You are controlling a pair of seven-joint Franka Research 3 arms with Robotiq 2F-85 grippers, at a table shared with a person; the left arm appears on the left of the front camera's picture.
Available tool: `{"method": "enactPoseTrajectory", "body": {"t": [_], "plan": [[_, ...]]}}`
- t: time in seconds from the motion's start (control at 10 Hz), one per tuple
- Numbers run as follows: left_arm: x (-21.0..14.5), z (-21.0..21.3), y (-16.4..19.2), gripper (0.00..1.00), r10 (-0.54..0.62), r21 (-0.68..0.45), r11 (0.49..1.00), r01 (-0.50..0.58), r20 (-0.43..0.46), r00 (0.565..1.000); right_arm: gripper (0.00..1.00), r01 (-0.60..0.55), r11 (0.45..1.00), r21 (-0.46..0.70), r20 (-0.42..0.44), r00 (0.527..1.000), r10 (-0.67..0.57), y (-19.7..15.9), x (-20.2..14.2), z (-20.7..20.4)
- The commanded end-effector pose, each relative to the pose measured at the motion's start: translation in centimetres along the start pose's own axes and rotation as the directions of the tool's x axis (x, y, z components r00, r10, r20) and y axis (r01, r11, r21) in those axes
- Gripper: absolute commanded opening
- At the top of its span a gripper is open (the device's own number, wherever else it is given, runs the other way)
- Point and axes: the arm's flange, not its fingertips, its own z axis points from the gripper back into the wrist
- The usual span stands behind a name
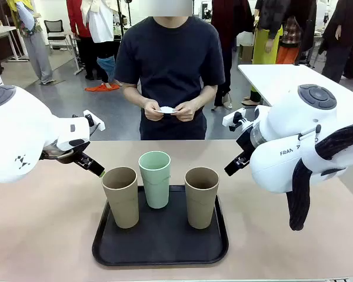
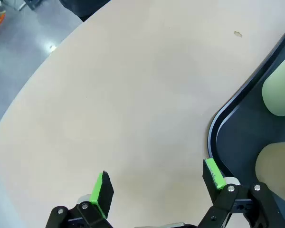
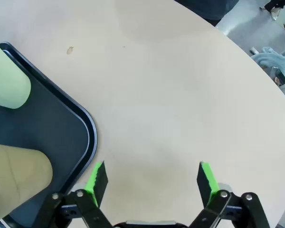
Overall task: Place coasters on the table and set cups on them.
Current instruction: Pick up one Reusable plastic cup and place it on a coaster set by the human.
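Three cups stand on a black tray [image 1: 106, 247]: a tan cup [image 1: 120, 197] at left, a mint green cup [image 1: 155, 178] in the middle and a tan cup [image 1: 201, 197] at right. Across the beige table [image 1: 47, 217] a person holds white coasters [image 1: 167, 110] in both hands at waist height. My left gripper [image 2: 156, 185] hovers open over bare tabletop just left of the tray, with the tray's edge [image 2: 213, 137] beside one finger. Open too, my right gripper [image 3: 152, 178] hangs over bare tabletop just right of the tray [image 3: 88, 133].
A white table [image 1: 282, 76] stands at the back right. People stand in the background on the grey floor. Bare tabletop stretches on either side of the tray and between it and the person.
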Motion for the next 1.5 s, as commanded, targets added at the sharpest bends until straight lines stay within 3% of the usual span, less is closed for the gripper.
{"method": "enactPoseTrajectory", "body": {"t": [0.0, 1.4], "plan": [[-0.01, 0.00, -0.01, 1.00, 0.000, 0.000, 1.000, 0.000, 0.000, 1.000, 1.00, 0.000, 1.000, 0.000, 0.000, 1.000, 0.000, 0.00, 0.00, 0.00], [-0.01, 0.00, -0.01, 1.00, 0.000, 0.000, 1.000, 0.000, 0.000, 1.000, 1.00, 0.000, 1.000, 0.000, 0.000, 1.000, 0.000, 0.00, 0.00, 0.00]]}}
